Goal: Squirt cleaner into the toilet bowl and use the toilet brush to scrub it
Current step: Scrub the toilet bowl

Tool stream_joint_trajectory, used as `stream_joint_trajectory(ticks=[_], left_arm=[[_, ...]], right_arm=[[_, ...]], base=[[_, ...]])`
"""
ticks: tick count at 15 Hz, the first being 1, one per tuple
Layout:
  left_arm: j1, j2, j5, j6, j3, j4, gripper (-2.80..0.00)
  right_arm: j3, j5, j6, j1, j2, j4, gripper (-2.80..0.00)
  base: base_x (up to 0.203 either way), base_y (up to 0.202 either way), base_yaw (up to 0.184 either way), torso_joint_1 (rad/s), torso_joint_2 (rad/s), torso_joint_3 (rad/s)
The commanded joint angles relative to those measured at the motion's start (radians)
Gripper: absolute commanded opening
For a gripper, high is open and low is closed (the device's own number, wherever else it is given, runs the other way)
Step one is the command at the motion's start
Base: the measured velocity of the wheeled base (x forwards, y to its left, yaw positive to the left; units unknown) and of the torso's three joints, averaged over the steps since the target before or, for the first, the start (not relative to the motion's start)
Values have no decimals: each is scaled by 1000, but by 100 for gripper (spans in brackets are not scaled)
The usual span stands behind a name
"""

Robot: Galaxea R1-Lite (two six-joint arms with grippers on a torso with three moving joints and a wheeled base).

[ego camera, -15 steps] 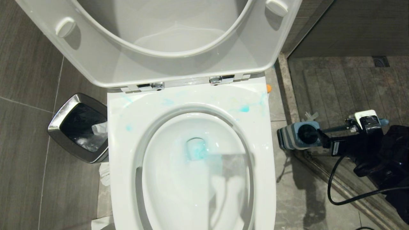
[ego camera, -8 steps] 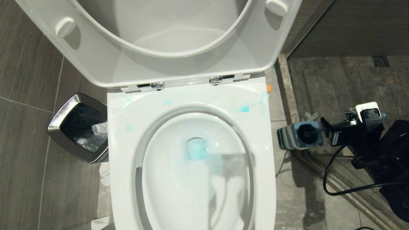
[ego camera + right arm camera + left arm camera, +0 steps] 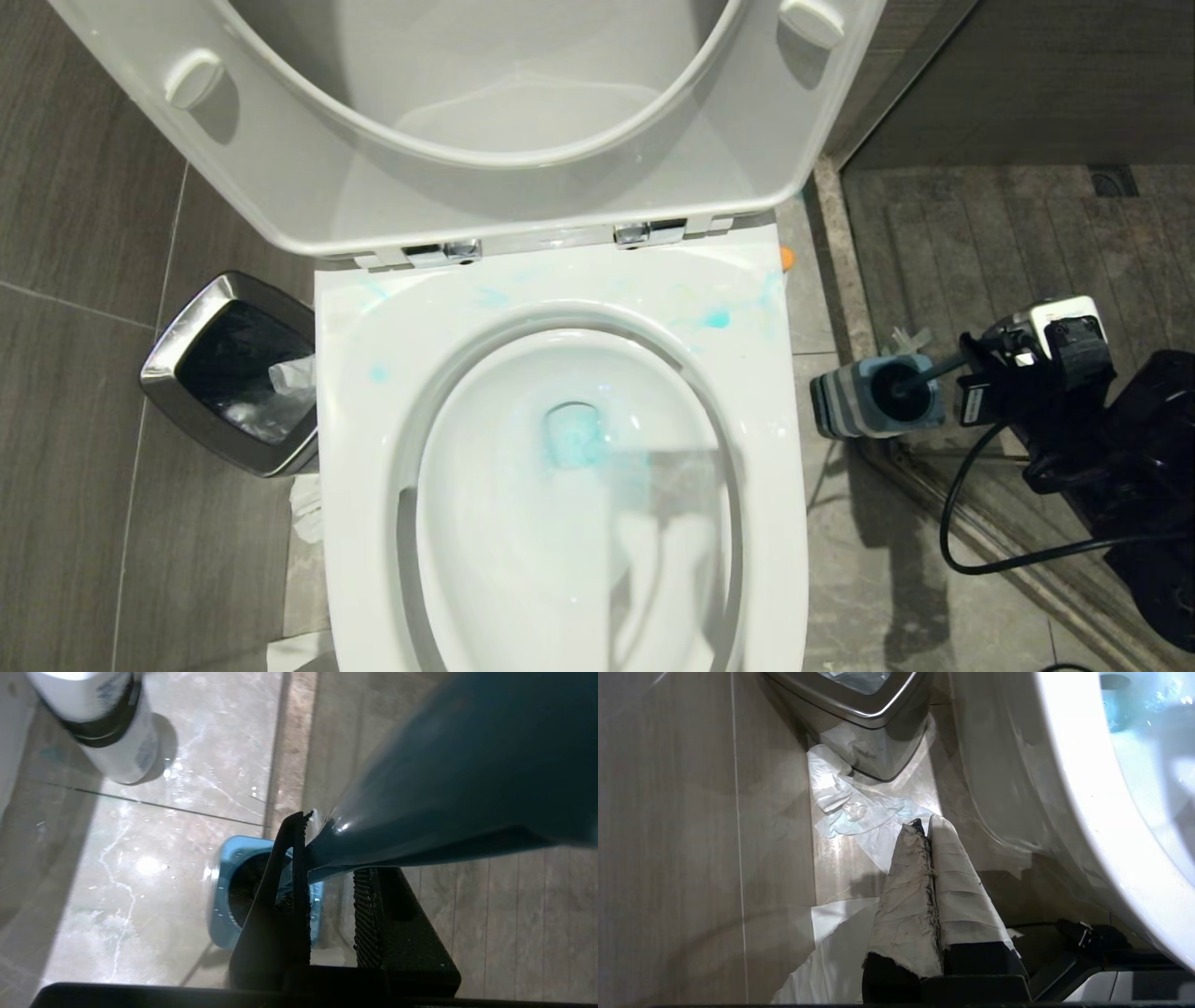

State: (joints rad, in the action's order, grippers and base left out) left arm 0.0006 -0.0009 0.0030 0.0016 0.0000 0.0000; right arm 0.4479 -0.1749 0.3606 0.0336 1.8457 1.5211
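The toilet bowl [image 3: 560, 523] runs off the head view's lower edge, and its raised lid [image 3: 523, 112] is cut by the top edge. The toilet brush [image 3: 448, 779] handle fills the right wrist view as a blurred mass running off the frame; its dark head sits sunk in the holder [image 3: 873, 397]. A white bottle [image 3: 100, 723] is smeared and cropped, its label unreadable

The head view looks steeply down onto the toilet bowl [image 3: 560, 523]. The left wrist view sits low beside it, facing the bin [image 3: 859, 718], which both show. The right wrist view looks closely down on the brush holder [image 3: 219, 891], also in the head view.
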Motion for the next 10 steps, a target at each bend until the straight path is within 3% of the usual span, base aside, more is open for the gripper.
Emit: stream_joint_trajectory(ticks=[1, 10], left_arm=[[2, 1, 0, 0, 0, 0, -280], [1, 1, 0, 0, 0, 0, -280]], right_arm=[[-8, -3, 1, -1, -9, 9, -280], [-57, 35, -3, -3, -186, 0, -280]], base=[[0, 0, 0, 0, 0, 0], [0, 0, 0, 0, 0, 0]])
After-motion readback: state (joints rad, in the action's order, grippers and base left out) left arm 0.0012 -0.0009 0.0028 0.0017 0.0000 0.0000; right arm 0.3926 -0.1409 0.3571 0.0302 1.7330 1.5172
